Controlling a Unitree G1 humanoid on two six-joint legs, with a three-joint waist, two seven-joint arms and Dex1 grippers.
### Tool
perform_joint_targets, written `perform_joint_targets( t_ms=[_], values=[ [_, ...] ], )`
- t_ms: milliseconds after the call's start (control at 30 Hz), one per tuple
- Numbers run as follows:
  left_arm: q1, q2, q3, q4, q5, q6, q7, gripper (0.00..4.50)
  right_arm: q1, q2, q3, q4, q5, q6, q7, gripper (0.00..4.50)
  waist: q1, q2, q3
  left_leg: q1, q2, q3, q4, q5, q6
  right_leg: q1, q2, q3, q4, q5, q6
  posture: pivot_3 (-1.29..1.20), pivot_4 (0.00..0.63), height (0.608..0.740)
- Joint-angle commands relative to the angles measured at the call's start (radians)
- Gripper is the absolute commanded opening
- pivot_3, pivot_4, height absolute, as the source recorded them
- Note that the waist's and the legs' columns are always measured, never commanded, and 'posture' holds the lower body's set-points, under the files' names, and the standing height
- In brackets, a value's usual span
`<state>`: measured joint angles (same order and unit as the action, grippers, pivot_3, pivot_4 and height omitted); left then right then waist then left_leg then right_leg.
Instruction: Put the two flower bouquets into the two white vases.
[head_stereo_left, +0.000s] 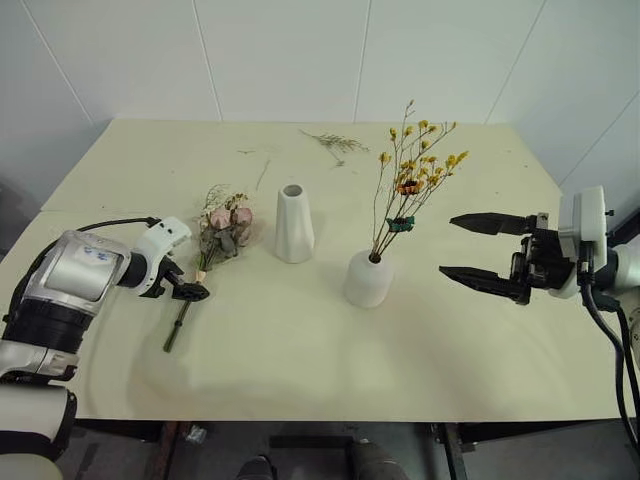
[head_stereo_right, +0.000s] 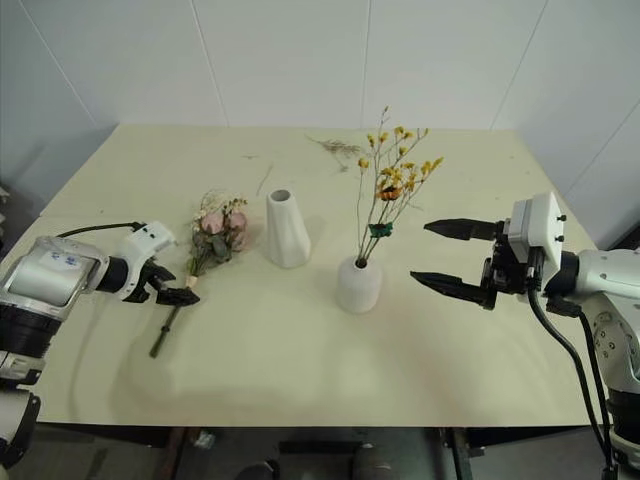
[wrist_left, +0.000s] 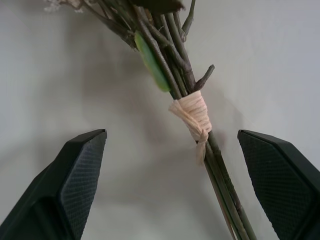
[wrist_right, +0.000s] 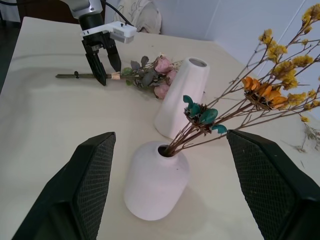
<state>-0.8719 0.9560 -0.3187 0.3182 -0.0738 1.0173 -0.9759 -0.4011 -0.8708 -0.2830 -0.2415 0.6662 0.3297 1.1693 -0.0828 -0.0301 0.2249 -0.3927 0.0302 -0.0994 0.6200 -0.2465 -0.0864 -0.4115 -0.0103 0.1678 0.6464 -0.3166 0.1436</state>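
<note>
The pink rose bouquet (head_stereo_left: 225, 232) lies flat on the table, left of centre, stems pointing toward the near edge. My left gripper (head_stereo_left: 190, 290) is open and angled down over those stems, its fingers (wrist_left: 82, 165) on either side of the pale raffia tie (wrist_left: 194, 112), not touching it. The tall cone vase (head_stereo_left: 293, 225) stands empty in the middle. To its right, the yellow-orange spray (head_stereo_left: 415, 175) with the teal flower head stands upright in the short rounded vase (head_stereo_left: 368, 280). My right gripper (head_stereo_left: 447, 246) is open, held level to the right of that vase and apart from it.
Loose dried twigs (head_stereo_left: 335, 143) lie near the far edge of the pale table (head_stereo_left: 300, 370). White walls close in behind and on both sides. A black cable (head_stereo_left: 110, 222) runs along my left arm.
</note>
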Motion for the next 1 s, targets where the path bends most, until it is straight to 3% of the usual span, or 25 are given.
perform_joint_targets(
  t_ms=[33,300,400,833,1000],
  values=[
    [-0.061,0.011,-0.049,0.06,0.065,-0.013,-0.021,4.5,0.017,0.016,-0.018,-0.051,0.027,-0.001,-0.02,3.76,0.001,0.0,0.0,0.0,0.0,0.0,0.0,0.0,0.0,0.0,0.0,0.0,0.0,0.0,0.0,0.0,0.15,0.74],
    [-0.14,-0.042,-0.124,0.163,0.131,-0.049,-0.066,4.5,0.061,0.041,-0.031,-0.102,0.053,-0.001,-0.051,3.76,0.004,0.0,0.0,0.0,0.0,0.0,0.0,0.0,0.0,0.0,0.0,0.0,0.0,0.0,0.0,0.0,0.15,0.74],
    [-0.142,-0.055,-0.114,0.188,0.141,-0.064,-0.072,3.93,0.067,0.041,-0.031,-0.113,0.06,0.0,-0.055,3.8,0.005,0.0,0.0,0.0,0.0,0.0,0.001,0.0,0.0,0.001,0.0,0.0,0.001,0.0,0.0,0.0,0.15,0.74],
    [-0.042,-0.075,0.015,0.269,0.119,-0.118,-0.031,0.1,0.052,0.012,-0.024,-0.143,0.079,0.002,-0.025,3.8,0.0,0.0,0.0,0.003,0.0,0.0,0.005,0.0,0.0,0.002,0.0,0.0,0.006,0.0,0.0,0.0,0.15,0.74],
    [-0.021,-0.112,0.151,0.32,0.079,-0.196,0.031,0.02,0.064,-0.006,-0.036,-0.128,0.069,-0.011,0.001,3.8,0.0,0.002,-0.001,0.005,0.0,0.0,0.007,0.0,0.0,0.004,0.0,0.001,0.007,0.0,0.0,0.0,0.15,0.74]
  ],
)
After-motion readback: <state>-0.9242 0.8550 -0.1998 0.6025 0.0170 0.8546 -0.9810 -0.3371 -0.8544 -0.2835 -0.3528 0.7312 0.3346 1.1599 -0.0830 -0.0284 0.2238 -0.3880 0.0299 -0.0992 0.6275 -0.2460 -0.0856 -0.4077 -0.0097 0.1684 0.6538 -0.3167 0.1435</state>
